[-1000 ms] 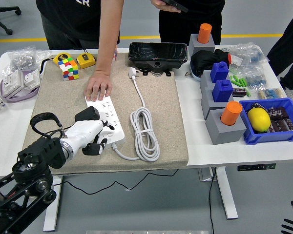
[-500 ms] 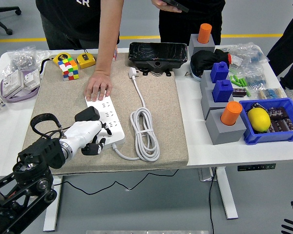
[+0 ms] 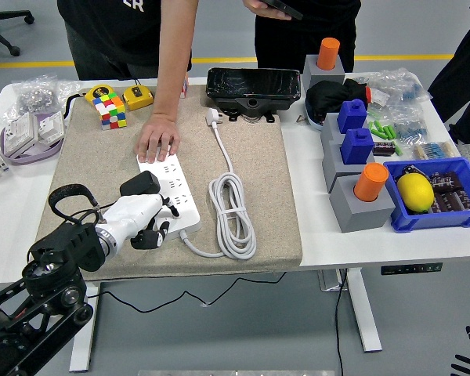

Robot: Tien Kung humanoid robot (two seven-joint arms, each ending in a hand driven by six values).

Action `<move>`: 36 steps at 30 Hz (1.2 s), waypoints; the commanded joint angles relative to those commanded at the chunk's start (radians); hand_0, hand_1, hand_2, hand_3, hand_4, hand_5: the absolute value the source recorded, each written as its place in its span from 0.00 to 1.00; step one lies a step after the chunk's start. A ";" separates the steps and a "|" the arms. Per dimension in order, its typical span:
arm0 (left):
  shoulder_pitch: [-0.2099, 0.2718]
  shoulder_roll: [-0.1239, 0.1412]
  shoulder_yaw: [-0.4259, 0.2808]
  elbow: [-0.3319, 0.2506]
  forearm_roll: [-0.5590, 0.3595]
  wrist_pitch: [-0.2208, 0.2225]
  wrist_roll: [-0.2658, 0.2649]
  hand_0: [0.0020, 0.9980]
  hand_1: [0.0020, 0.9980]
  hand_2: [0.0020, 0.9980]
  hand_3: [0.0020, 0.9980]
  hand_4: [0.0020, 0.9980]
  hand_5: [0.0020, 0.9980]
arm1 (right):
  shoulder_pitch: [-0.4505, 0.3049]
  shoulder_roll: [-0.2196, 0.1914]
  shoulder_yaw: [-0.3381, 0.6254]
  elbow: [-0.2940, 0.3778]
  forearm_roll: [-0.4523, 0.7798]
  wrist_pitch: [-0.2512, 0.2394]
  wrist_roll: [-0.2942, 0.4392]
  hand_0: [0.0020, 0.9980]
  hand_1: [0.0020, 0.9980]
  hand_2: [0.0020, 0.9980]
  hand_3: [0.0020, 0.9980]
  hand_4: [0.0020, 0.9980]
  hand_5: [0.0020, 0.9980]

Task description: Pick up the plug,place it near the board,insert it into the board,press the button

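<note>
Only partial white letters show on the person's black shirt (image 3: 133,6), unreadable.

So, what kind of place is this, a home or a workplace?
Most likely a robotics lab or test workshop. The white table carries a power strip held by a person's hand, grey blocks with coloured pegs, and a blue parts bin. The robot's left hand works at the strip.

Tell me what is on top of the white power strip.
A person's hand presses flat on the power strip at its far end. At the near end is the robot's left hand, which hides the sockets there.
</note>
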 joint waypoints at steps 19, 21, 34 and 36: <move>0.004 -0.010 -0.002 0.027 0.002 0.014 -0.012 0.17 0.00 0.10 0.72 0.36 0.00 | 0.001 0.001 0.004 0.000 -0.008 0.001 -0.002 0.67 0.58 0.60 0.64 1.00 1.00; 0.003 -0.011 -0.003 0.029 0.003 0.016 -0.013 0.17 0.00 0.10 0.73 0.35 0.00 | 0.001 0.000 0.003 0.000 -0.007 0.000 -0.001 0.67 0.58 0.60 0.64 1.00 1.00; 0.002 -0.021 -0.005 0.052 0.007 0.033 -0.023 0.17 0.00 0.10 0.74 0.35 0.00 | 0.002 0.002 0.006 0.000 -0.008 0.001 -0.001 0.67 0.58 0.60 0.64 1.00 1.00; 0.001 -0.021 -0.005 0.052 0.007 0.032 -0.023 0.17 0.00 0.10 0.74 0.35 0.00 | 0.002 0.002 0.006 0.000 -0.008 0.001 -0.001 0.67 0.58 0.60 0.64 1.00 1.00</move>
